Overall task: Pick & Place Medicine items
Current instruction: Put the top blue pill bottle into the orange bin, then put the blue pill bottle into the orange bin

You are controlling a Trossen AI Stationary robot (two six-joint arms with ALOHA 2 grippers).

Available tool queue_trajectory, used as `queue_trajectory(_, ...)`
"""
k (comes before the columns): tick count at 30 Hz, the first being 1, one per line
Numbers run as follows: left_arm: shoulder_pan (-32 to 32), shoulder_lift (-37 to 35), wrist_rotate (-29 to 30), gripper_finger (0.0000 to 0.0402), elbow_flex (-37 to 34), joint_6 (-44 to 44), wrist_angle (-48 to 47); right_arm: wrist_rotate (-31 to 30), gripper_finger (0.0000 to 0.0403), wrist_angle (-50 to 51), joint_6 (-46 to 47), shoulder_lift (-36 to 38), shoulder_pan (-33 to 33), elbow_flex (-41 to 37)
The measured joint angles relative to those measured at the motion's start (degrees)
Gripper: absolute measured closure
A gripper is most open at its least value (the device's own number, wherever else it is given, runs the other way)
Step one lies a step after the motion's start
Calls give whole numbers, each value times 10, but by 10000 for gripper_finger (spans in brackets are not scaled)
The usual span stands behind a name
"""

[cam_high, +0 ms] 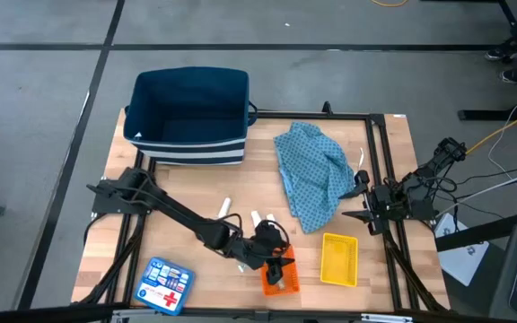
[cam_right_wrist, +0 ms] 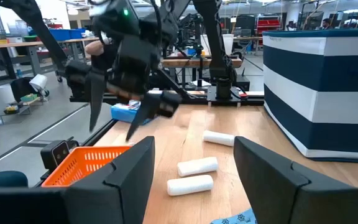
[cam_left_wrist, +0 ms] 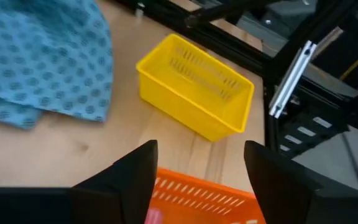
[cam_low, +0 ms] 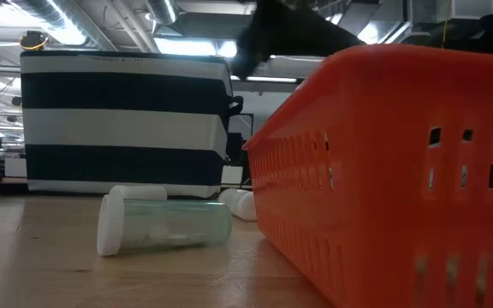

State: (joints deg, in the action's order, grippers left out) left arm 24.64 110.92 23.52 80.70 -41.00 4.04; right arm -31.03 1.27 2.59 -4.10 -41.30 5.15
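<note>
From above, three small white cylindrical sticks (cam_high: pixel 225 207) are seen lying on the bare wood near the middle of the tabletop, toward its front edge, just behind the orange tray (cam_high: pixel 280 276). The left gripper (cam_high: pixel 275 260) is held over that tray, close to the front edge. The right gripper (cam_high: pixel 359 199) is parked near the right edge, beside the blue patterned cloth (cam_high: pixel 313 175). A yellow tray (cam_high: pixel 339 259) sits just right of the orange one, a flat blue box (cam_high: pixel 163 286) with a red cross lies at the front left corner, and a striped navy bin (cam_high: pixel 189 117) stands at the back edge. No writing can be read on any of them.

At table height, another item (cam_low: pixel 163 226) is shown, a pale translucent tube with a white ribbed cap, lying on its side beside the orange tray's wall.

In the left wrist view, the fingers (cam_left_wrist: pixel 127 177) are spread wide above the orange tray, with nothing between them.

In the right wrist view, that arm's jaws stand apart and empty; the three sticks appear plain white and unlabelled.
</note>
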Motion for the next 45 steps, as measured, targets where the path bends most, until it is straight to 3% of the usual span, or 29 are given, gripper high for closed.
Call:
queue_trajectory(4, 21, -27, 50, 164, 0, -14, -61, 0, 183, 2, 0, 0, 0, 0)
queue_trajectory(7, 36, -36, 70, 166, 0, -73, -118, 1, 183, 2, 0, 0, 0, 0)
queue_trajectory(17, 67, -30, 69, 166, 0, -257, -275, 5, 183, 3, 0, 0, 0, 0)
queue_trajectory(45, 87, 27, -41, 166, 0, -304, -365, 5, 183, 25, 15, 0, 0, 0)
